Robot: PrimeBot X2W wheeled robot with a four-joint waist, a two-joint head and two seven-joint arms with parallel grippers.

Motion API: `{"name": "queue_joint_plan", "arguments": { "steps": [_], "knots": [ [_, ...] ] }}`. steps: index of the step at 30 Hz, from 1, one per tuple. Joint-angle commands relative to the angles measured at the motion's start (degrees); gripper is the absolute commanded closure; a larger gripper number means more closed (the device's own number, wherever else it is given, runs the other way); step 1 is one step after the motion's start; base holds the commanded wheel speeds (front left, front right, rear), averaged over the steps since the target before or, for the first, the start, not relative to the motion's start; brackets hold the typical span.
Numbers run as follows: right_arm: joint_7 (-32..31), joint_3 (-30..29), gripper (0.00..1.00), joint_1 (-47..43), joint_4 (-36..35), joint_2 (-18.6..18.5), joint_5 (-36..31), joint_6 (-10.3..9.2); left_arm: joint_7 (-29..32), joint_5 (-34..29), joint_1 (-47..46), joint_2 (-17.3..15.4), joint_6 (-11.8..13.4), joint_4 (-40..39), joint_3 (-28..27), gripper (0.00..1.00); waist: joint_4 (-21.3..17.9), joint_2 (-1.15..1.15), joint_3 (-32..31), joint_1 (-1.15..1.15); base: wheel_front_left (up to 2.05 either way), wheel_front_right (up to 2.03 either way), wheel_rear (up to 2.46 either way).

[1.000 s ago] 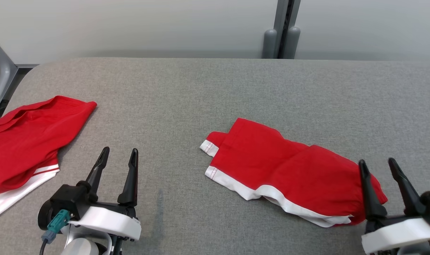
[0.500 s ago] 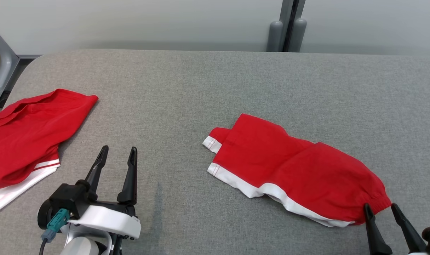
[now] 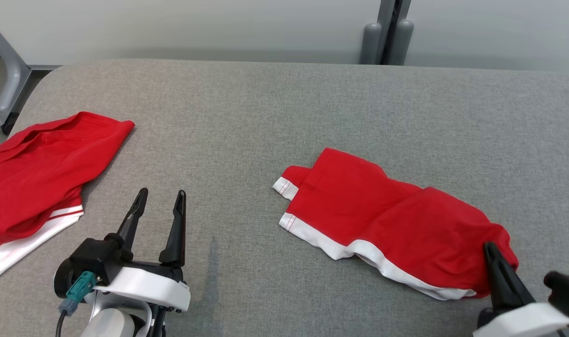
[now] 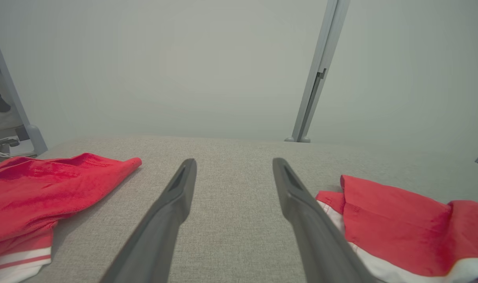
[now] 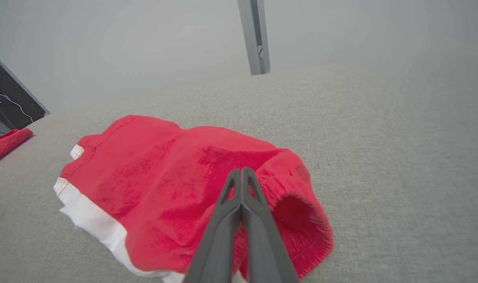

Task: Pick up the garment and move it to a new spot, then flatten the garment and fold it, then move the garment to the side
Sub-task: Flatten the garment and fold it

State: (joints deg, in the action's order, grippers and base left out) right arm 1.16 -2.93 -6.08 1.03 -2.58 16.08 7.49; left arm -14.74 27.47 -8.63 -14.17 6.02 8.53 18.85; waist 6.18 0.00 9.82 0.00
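Note:
The garment (image 3: 387,220), red shorts with a white hem, lies folded right of centre on the grey padded table (image 3: 265,117). My right gripper (image 3: 489,247) is at its right, waistband end, shut on the garment; the fabric there is bunched and slightly raised. In the right wrist view the two fingers meet at the gripper (image 5: 240,171) on the red cloth (image 5: 164,169) beside the waistband opening. My left gripper (image 3: 162,192) stands open and empty at the lower left, well clear of the garment. The left wrist view has the left gripper (image 4: 234,161) over bare table, with the garment (image 4: 400,220) to its right.
Another red garment with white trim (image 3: 36,173) lies at the table's left edge, also visible as red cloth (image 4: 38,188) in the left wrist view. Grey posts (image 3: 387,42) stand behind the table's far edge. A grey frame leg (image 3: 8,79) is at far left.
The right gripper went from open to shut at the garment's waistband end, and that end has bunched upward. The camera has shifted slightly. The left gripper has not moved.

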Motion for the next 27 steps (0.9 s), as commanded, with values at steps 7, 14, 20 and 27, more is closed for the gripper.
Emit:
{"name": "queue_joint_plan", "arguments": {
  "steps": [7, 14, 20, 27],
  "knots": [
    [0.6, 3.2, 1.00, 8.9, 3.5, -3.2, 0.7, 0.02, -0.3, -0.6, -1.8, 0.3, -0.7, 0.2, 0.1, 0.00, 0.8, 0.00, 1.1, 0.00, 0.00, 0.00, 0.00],
    [2.6, 4.8, 1.00, 13.0, 8.8, -4.5, 1.8, 0.02, -0.3, -0.7, -2.4, 1.0, -1.1, 0.5, 0.1, 0.00, 1.8, 0.00, 1.6, 0.00, 0.00, 0.00, 0.00],
    [5.0, 6.0, 1.00, 14.9, 11.3, -4.7, 1.7, 0.02, -0.4, -0.9, -2.0, 1.3, -1.3, 0.7, -0.3, 0.00, 1.9, 0.00, 1.4, 0.00, 0.00, 0.00, 0.00],
    [7.2, 6.1, 0.00, 13.7, 8.7, -5.2, -0.5, 0.02, -0.4, -1.2, -0.9, 1.1, -1.2, 0.9, -0.8, 0.00, 1.1, 0.00, 0.1, 0.00, 0.00, 0.00, 0.00]
  ]
}}
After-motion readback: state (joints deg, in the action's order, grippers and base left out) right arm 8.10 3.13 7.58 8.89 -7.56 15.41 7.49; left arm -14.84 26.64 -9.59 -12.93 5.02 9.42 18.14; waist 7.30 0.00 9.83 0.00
